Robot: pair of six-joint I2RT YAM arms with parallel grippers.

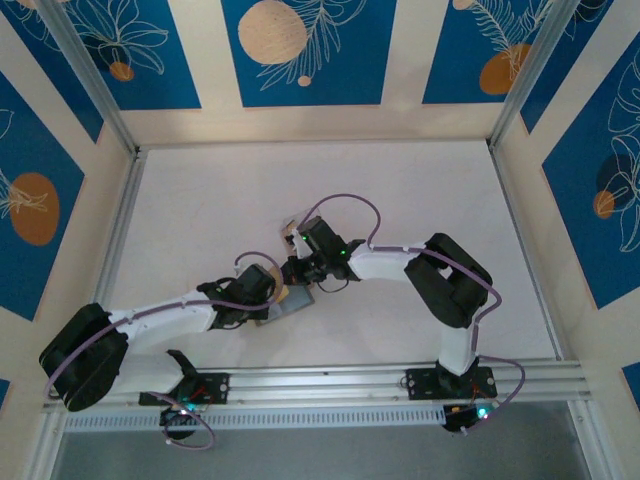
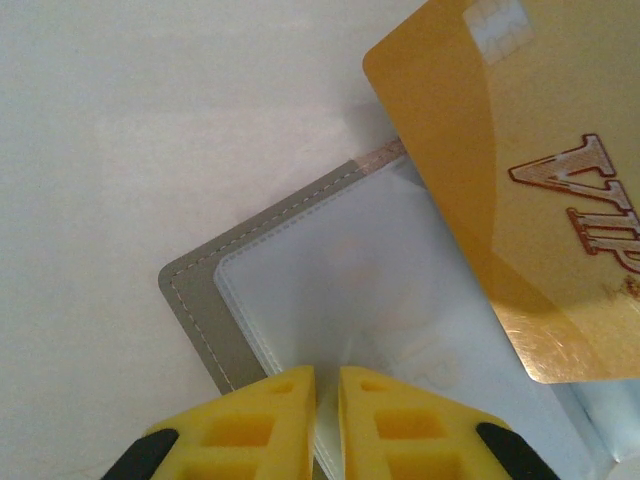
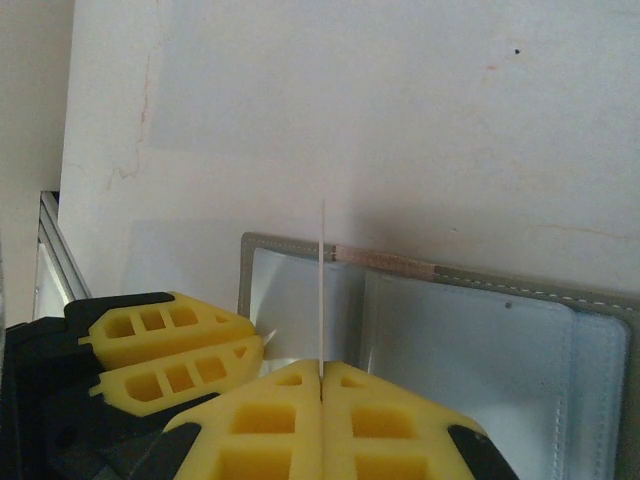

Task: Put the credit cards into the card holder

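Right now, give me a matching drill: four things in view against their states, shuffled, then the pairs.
1 gold card
2 card holder
3 left gripper
4 right gripper

A lying open on the table
B part open over the holder's clear sleeve
C shut on the card's edge
D gripped, over the open holder

Pairs: 1-D, 2-A, 3-B, 4-C

We read one word, "VIP", on the face of the gold card [image 2: 470,180] that hangs over the open card holder [image 2: 195,300] in the left wrist view. The letters are big pale capitals with a dark red outline. They run aslant down toward the right edge, where the frame cuts off the P. Just below them we see a small reddish mark, too blurred to read. From the right wrist we see a thin card [image 3: 322,280] edge-on, its print hidden.
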